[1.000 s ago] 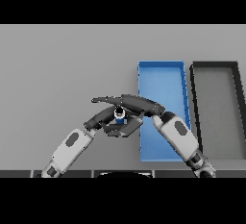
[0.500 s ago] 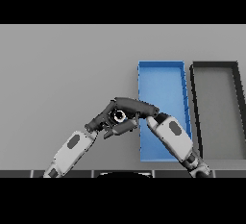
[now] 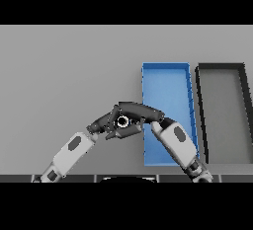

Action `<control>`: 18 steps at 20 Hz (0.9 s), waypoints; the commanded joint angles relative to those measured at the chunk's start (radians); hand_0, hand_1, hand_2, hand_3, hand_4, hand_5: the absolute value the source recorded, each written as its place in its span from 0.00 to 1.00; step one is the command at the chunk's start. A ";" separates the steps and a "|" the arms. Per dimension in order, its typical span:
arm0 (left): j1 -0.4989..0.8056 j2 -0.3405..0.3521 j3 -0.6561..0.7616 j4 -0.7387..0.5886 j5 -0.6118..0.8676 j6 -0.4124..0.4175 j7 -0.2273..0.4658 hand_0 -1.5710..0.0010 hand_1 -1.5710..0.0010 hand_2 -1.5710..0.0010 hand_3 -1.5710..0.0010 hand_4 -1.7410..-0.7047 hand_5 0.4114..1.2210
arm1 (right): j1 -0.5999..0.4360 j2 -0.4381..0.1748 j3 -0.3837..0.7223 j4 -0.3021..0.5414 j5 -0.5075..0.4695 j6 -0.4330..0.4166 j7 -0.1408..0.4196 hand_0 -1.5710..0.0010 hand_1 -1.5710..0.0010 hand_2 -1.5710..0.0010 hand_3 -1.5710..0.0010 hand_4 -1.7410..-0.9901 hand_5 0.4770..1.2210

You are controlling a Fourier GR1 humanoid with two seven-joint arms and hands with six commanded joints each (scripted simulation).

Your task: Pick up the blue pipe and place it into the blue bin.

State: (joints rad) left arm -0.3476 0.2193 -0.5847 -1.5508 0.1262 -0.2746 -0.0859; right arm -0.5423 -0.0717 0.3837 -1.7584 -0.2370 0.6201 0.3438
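Blue pipe [image 3: 122,121] barely visible, clenched by right hand [image 3: 136,111] just left of blue bin [image 3: 166,71], above grey table [image 3: 64,76]; left hand [image 3: 106,124] alongside, fingers unclear; dark bin [image 3: 220,68] further right

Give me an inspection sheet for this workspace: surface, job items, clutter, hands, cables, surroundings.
Surface: plain grey table.
Job items: blue pipe barely visible, only a round end showing between the two hands; rectangular blue bin just right of them, holding nothing visible.
Clutter: rectangular dark grey bin right of the blue one.
Hands: left hand and right hand both closed round the pipe, left of the blue bin.
Cables: nothing seen.
Surroundings: dark grey floor with pale lines and a black rounded object beyond the table's near edge.
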 commanded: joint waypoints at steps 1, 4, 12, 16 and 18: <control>-0.002 0.010 0.001 0.009 -0.008 -0.026 -0.012 0.50 0.59 0.58 0.83 0.47 1.00 | 0.005 0.010 0.001 -0.009 0.004 -0.001 0.016 0.01 0.01 0.01 0.01 0.35 0.97; 0.005 0.014 0.016 -0.004 -0.044 -0.072 0.006 0.74 0.79 0.79 0.91 0.67 0.87 | 0.020 0.031 -0.004 -0.019 0.014 -0.003 0.012 0.01 0.01 0.01 0.01 0.34 0.98; 0.009 0.004 0.025 0.031 -0.092 -0.022 -0.002 0.96 0.96 0.96 0.99 0.88 0.34 | 0.028 0.086 -0.036 -0.038 0.044 0.018 0.048 0.00 0.00 0.00 0.00 0.34 1.00; 0.033 0.001 0.040 0.008 -0.046 -0.010 0.099 0.98 0.99 0.99 0.99 0.85 0.25 | 0.041 0.100 -0.058 -0.030 0.066 0.035 0.007 0.00 0.00 0.00 0.00 0.33 1.00; 0.051 0.000 0.033 -0.001 -0.049 0.003 0.119 0.99 0.99 0.99 1.00 0.83 0.24 | 0.035 0.126 -0.075 -0.034 0.014 0.026 0.064 0.00 0.00 0.00 0.00 0.33 1.00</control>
State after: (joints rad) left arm -0.2963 0.2190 -0.5518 -1.5519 0.0775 -0.2717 0.0319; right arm -0.5069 0.0546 0.3091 -1.7920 -0.2224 0.6480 0.4085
